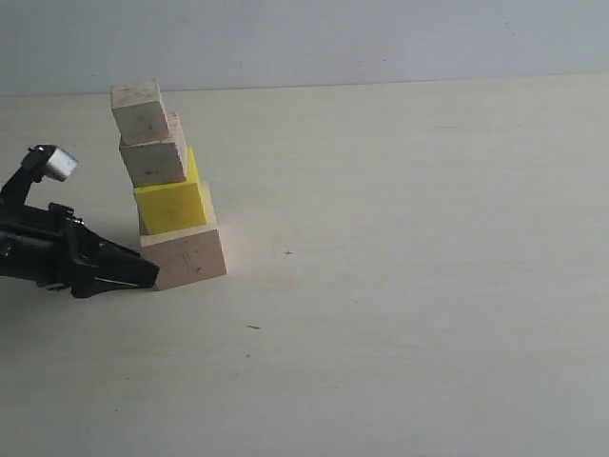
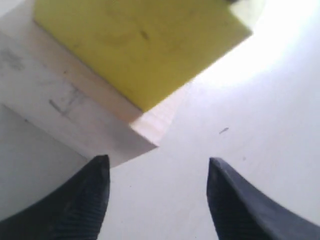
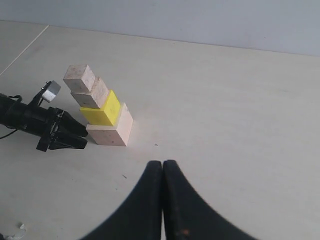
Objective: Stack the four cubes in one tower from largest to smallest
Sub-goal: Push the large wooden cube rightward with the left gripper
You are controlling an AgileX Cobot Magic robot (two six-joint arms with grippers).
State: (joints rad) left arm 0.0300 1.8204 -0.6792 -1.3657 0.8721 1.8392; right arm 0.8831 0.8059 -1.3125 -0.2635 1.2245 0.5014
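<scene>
We record: four-cube tower [image 1: 169, 181] on the table [image 1: 428, 286]; left gripper [image 2: 157, 167], jaws apart, just beside its largest cube [image 1: 187, 257]; right gripper [image 3: 163, 164] closed, well apart.

The left gripper [image 1: 145, 274] is matte black, its pointed fingers [image 2: 82, 202] finely ridged. Just above the left gripper, a small silver-grey piece [image 1: 62, 164] sits on a black bracket [image 1: 27, 176]. The right gripper [image 3: 162, 164] is equally black.

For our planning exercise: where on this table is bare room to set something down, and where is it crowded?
Free: the broad table stretch between the tower and the shut right gripper. Crowded: beside the tower's base, where the open left gripper sits.
</scene>
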